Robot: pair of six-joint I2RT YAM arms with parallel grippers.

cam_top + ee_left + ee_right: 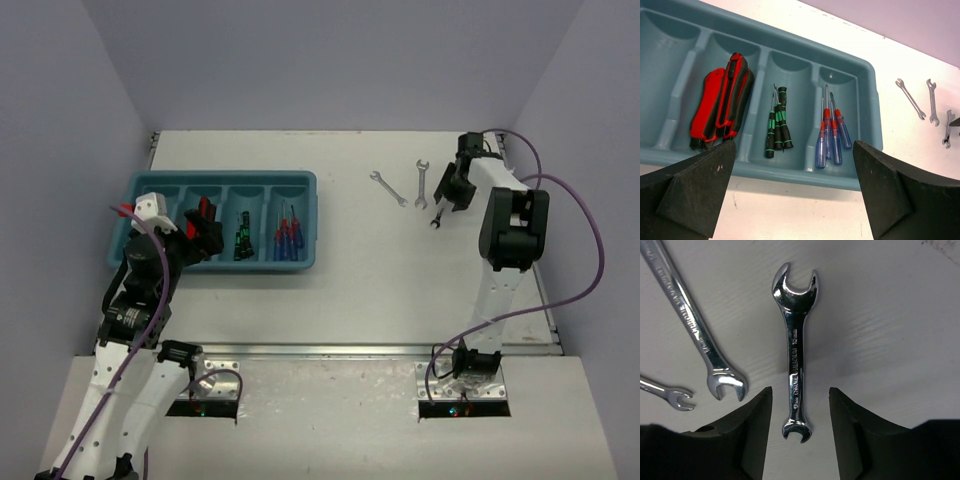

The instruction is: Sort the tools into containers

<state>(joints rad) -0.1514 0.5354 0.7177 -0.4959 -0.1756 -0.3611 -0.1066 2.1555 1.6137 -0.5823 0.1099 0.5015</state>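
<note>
White tabletop (890, 315), right claw (800, 391) half-open astride a silver wrench (796, 340) without contact; left claw (794, 146) wide open, empty.

table (350, 290): white, matte | walls (340, 60): pale lavender, rising at far, left, right edges | metal strip (330, 350): along near edge

The tray (805, 176) is teal-blue. It holds utility knives with red-and-black handles, black-handled screwdrivers (777, 125) ringed with green bands, and blue-handled screwdrivers (830, 137) that are translucent, with red collars and silver shafts. The three open-end wrenches (795, 345) are mirror-bright chrome silver, two of them with fine lettering stamped along the shank, and they lie on an off-white table (400, 270). The walls (330, 60) are pale lavender, the arms (500, 220) are white with black sections, and their cables (590, 270) are purple.
</note>
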